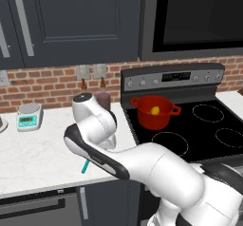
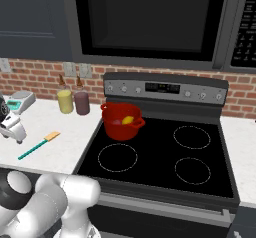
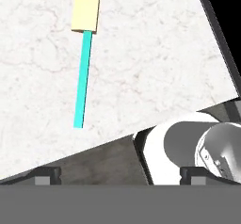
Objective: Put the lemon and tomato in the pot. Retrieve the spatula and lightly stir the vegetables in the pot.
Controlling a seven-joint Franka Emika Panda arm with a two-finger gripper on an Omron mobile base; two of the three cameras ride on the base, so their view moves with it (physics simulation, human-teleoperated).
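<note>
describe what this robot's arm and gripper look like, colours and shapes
The arm is glossy white, built of fat rounded segments, with dark grey to black bands at the joints and a dark round cap on one joint end. No cables show. The gripper has two small dark, blocky finger tips.

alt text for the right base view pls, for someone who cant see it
A red pot sits on the back left burner of a black stove, with a lemon and a tomato inside. On the white counter to its left lies a teal spatula, with two bottles and a small scale against the brick wall.
</note>
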